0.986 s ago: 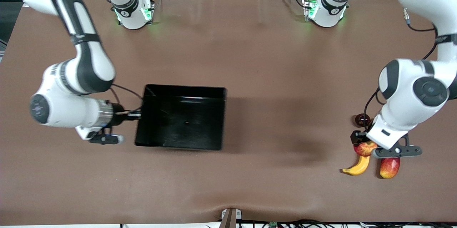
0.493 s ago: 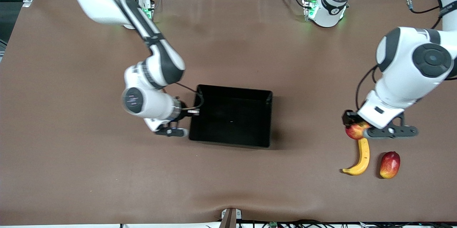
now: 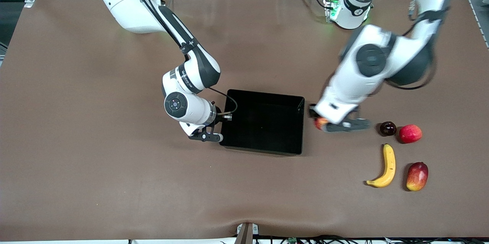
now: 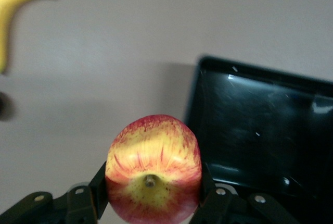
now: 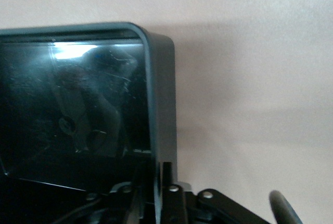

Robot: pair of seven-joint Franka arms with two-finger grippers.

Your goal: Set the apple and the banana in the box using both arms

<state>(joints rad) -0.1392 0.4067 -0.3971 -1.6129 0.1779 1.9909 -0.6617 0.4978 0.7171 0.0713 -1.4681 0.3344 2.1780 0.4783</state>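
Note:
My left gripper (image 3: 318,118) is shut on the apple (image 3: 321,123), red with yellow streaks. It holds the apple in the air over the table, just beside the box wall at the left arm's end. In the left wrist view the apple (image 4: 153,169) sits between the fingers, with the box (image 4: 260,130) close by. My right gripper (image 3: 223,117) is shut on the wall of the black box (image 3: 263,125) at the right arm's end. That wall (image 5: 164,130) runs between its fingers in the right wrist view. The box is empty. The yellow banana (image 3: 387,165) lies on the table toward the left arm's end.
A red-yellow mango (image 3: 417,176) lies beside the banana. A smooth red-pink fruit (image 3: 410,133) and a small dark fruit (image 3: 387,128) lie a little farther from the camera than the banana. The brown table (image 3: 114,179) carries everything.
The right arm has carried the box toward the left arm's end. The left gripper has lifted the apple off the fruit group and carried it to the box's side, uncovering two fruits.

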